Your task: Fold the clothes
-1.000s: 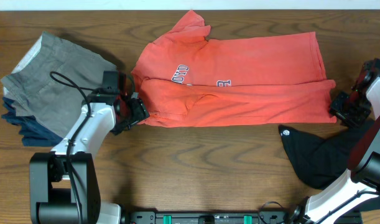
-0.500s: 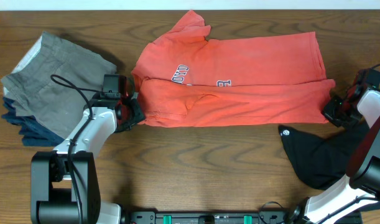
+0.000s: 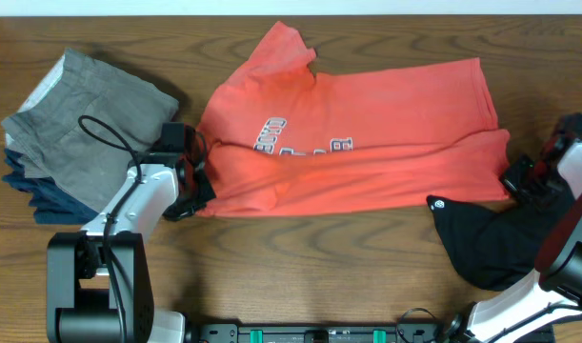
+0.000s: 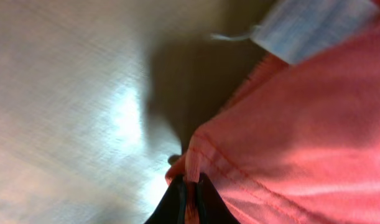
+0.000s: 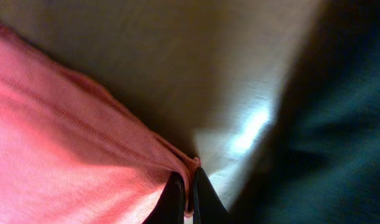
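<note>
Pinching the lower edge of the coral-red T-shirt (image 3: 367,124) at both ends, I have the left gripper (image 3: 197,187) clamped on the corner at the shirt's lower left and the right gripper (image 3: 519,179) clamped on the corner at its lower right. Each wrist view shows the jaws together with a thin fold of red hem between them. The shirt lies sideways across the upper middle of the overhead frame, wrinkled, a crease cutting through its chest lettering. I judge the paired grip is there so the long edge can be pulled toward the front and spread flat. The black garment (image 3: 491,243) sits at lower right, its tip just under the shirt's edge, so it could drag along. A grey folded stack (image 3: 81,124) rests at upper left on the table (image 3: 300,267), apart from the shirt.
</note>
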{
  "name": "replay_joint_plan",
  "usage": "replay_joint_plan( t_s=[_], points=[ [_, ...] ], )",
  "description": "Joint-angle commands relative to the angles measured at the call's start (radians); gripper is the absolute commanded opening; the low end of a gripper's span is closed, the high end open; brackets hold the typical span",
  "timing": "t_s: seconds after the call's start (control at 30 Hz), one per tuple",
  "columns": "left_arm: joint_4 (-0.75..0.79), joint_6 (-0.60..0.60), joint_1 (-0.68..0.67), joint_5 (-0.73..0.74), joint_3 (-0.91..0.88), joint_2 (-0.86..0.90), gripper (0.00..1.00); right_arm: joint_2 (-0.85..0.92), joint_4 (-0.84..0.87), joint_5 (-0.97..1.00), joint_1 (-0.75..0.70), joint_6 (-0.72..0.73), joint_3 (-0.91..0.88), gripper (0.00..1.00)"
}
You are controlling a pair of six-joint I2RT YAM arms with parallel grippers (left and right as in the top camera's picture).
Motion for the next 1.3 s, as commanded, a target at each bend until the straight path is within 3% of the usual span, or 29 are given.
replay_joint_plan(
  t_s=[0.0,0.27,0.6,0.63,0.67,0.7,0.83,1.03,1.27],
  points=[
    [-0.047,-0.001,0.025,-0.09,-0.005,0.013,0.06,0.057,-0.034,0.125,-0.064,0.035,-0.053,0.01],
    [-0.175,-0.001,0.027,-0.089,-0.005,0.003,0.06,0.057,-0.114,0.126,-0.099,0.05,-0.053,0.01],
    [-0.167,-0.001,0.027,-0.011,-0.003,-0.179,0.06,0.005,-0.168,0.089,-0.097,0.054,-0.051,0.01],
    [-0.168,0.0,0.027,-0.006,-0.003,-0.204,0.16,-0.01,-0.167,0.072,-0.097,0.054,-0.048,0.01],
    [-0.17,0.003,0.027,0.004,-0.003,-0.235,0.4,-0.031,-0.165,0.05,-0.097,0.054,-0.043,0.02],
    [-0.169,0.003,0.027,0.008,-0.003,-0.26,0.54,-0.053,-0.164,0.024,-0.097,0.053,-0.036,0.05],
    [-0.171,0.047,0.027,0.008,0.026,-0.357,0.79,-0.143,-0.161,-0.069,-0.097,0.053,0.003,0.18],
    [-0.146,0.122,0.01,0.016,0.142,-0.392,0.99,-0.288,-0.147,-0.194,-0.075,-0.014,0.066,0.48],
    [-0.039,0.229,-0.083,0.038,0.342,-0.236,0.98,-0.386,-0.126,-0.302,0.02,-0.18,0.07,0.56]
  ],
)
